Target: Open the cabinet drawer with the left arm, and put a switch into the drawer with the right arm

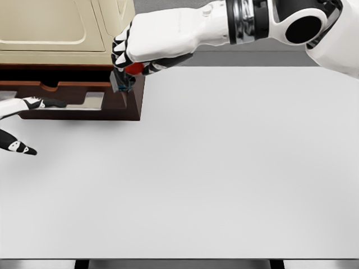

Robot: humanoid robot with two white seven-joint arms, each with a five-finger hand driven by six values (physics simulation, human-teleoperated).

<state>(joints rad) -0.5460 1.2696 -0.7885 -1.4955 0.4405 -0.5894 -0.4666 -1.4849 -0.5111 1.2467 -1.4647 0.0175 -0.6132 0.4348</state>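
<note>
Right hand (130, 56) closed around switch (130, 69) above right front corner of pulled-out drawer (78, 101), left hand (21, 120) fingers spread, holding nothing, beside drawer front, cream cabinet (56, 28) behind, white table (224, 168) around.

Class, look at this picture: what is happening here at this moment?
A white humanoid robot works at a pale grey table. Its right hand grips a small dark switch with a red part, holding it over the right end of the pulled-out dark brown wooden drawer of a cream cabinet. The left hand, fingers spread, sits by the drawer front.
</note>
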